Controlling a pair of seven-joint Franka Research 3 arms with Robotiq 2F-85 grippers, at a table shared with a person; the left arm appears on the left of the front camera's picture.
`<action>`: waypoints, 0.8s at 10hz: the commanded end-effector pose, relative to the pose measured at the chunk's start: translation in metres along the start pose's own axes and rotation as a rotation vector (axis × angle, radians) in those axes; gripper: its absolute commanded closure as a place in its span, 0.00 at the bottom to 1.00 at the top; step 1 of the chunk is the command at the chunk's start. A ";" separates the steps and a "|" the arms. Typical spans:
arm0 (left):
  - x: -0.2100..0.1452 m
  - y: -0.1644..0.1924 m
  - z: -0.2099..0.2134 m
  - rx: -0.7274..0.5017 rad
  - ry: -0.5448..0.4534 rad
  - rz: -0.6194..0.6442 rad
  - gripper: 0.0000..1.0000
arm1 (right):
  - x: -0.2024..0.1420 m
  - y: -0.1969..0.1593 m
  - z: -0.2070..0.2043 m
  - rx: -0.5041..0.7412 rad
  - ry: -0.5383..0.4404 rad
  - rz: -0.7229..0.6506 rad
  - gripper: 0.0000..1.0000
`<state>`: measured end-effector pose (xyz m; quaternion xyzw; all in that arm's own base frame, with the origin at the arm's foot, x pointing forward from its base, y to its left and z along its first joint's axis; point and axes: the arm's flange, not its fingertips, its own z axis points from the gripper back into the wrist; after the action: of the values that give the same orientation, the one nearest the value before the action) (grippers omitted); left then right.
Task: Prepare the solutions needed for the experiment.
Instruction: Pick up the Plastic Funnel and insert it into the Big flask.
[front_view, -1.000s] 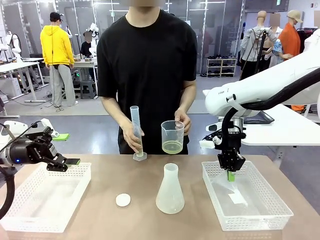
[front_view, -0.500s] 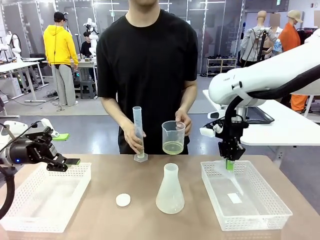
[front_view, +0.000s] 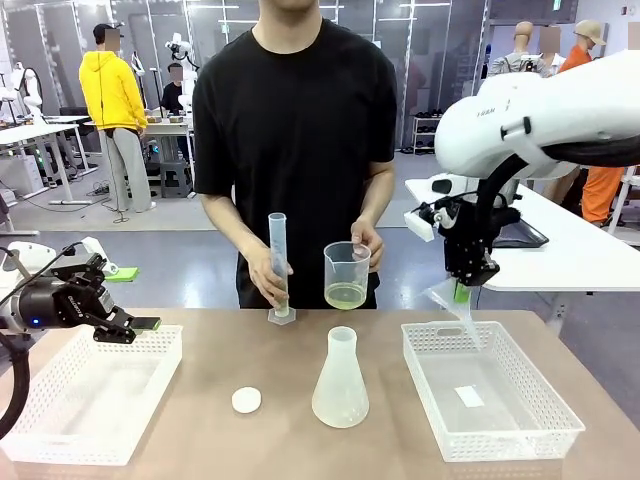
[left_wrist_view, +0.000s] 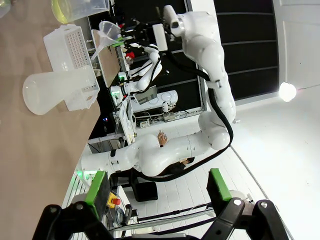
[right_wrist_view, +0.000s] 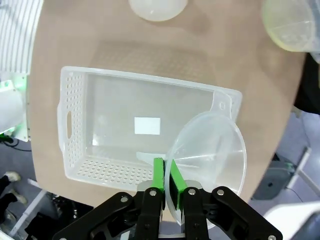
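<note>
Only just begun: funnel (right_wrist_view: 215, 150) pinched tight in the right pincer (right_wrist_view: 164, 165), empty flask (front_view: 340, 385) low down to its left, left pincer (left_wrist_view: 158, 186) wide open and empty, yellow liquid (front_view: 346, 295) not yet poured.

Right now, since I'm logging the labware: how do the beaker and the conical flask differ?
The beaker is held in the person's hand; the conical flask stands alone on the table. The beaker holds a little pale yellow liquid; the flask looks empty. The beaker is straight-walled with a wide mouth; the flask tapers to a narrow neck. Both are translucent and upright.
</note>
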<state>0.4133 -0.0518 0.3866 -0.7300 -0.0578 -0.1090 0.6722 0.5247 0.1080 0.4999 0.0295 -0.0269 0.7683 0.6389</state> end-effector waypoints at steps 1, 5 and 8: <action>0.001 -0.002 -0.001 -0.015 -0.004 -0.005 0.00 | 0.010 0.036 0.015 -0.158 0.043 -0.032 1.00; 0.001 -0.002 -0.001 -0.015 -0.004 -0.005 0.00 | 0.024 0.084 0.054 -0.413 0.055 -0.063 1.00; 0.001 -0.002 -0.001 -0.015 -0.004 -0.005 0.00 | 0.025 0.082 0.071 -0.402 0.033 -0.042 1.00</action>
<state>0.4134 -0.0518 0.3863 -0.7300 -0.0577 -0.1087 0.6723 0.4310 0.1098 0.5694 -0.1160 -0.1827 0.7276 0.6510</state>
